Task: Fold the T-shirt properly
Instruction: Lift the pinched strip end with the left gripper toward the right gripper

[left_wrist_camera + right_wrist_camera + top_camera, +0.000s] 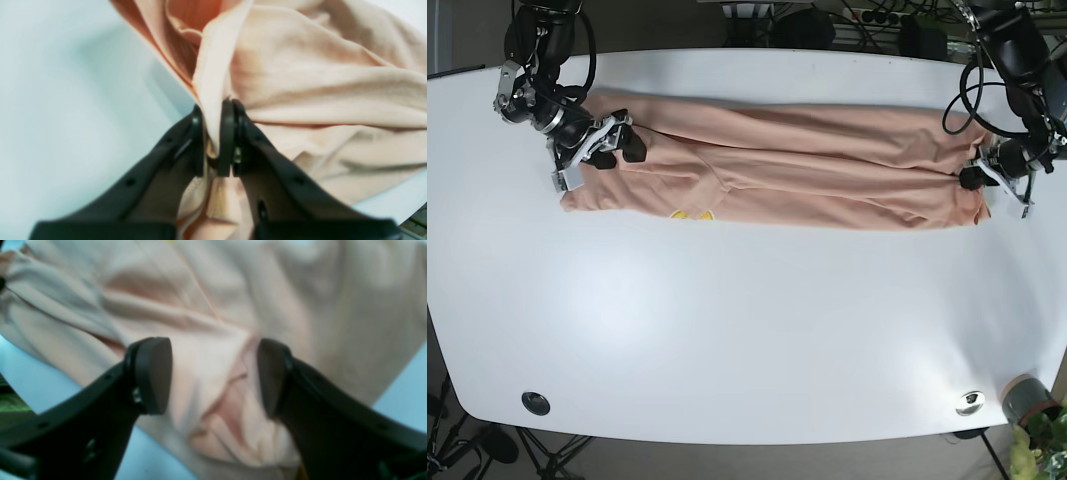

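White desk [747,330] fills the base view, and the peach shirt [777,165] lies across its far half as a long folded band. The right tool [610,142] sits at one end of that band with its fingers spread over the cloth; the left tool [973,178] sits at the other end, near the middle of the shirt's end edge. A grey cup [1024,397] stands near the desk's front corner, well apart from both.

From the left wrist, the left tool [213,136] is clenched on a bunched fold of shirt [317,76], cloth running out ahead of its tips.

From the right wrist, the right tool [215,375] is released, its pads [155,375] apart with wrinkled shirt [213,300] between and beyond them.
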Controlling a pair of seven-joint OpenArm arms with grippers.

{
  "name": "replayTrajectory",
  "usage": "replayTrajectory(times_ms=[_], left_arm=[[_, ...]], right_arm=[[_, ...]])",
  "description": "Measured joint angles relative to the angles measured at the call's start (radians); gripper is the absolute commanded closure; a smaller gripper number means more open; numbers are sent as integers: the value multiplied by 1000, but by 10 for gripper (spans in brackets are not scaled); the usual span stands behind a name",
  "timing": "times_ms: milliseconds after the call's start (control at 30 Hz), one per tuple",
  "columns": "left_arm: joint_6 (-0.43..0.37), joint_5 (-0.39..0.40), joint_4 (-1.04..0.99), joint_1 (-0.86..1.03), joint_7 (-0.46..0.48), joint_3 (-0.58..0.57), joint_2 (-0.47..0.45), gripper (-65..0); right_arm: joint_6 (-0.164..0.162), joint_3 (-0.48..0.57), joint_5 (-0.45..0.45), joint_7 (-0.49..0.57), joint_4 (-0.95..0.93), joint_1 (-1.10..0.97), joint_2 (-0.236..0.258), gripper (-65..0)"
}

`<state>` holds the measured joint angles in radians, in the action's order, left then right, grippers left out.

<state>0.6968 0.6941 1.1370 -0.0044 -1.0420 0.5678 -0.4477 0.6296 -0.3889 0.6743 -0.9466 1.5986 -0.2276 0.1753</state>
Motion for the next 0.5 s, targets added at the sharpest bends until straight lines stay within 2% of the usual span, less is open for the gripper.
replayTrajectory(times_ms=[100, 267, 500], left_arm=[[0, 3, 0, 11, 0, 0, 2, 0], [0, 1, 14, 10, -2, -1, 2, 0], [-2, -11, 167, 32, -21, -36, 28, 0]], right_arm=[[18, -3, -13, 31, -54, 25, -5, -392], [18, 3, -93, 80, -76, 47, -26, -392], [22, 0, -107, 97, -75, 46, -42, -392]])
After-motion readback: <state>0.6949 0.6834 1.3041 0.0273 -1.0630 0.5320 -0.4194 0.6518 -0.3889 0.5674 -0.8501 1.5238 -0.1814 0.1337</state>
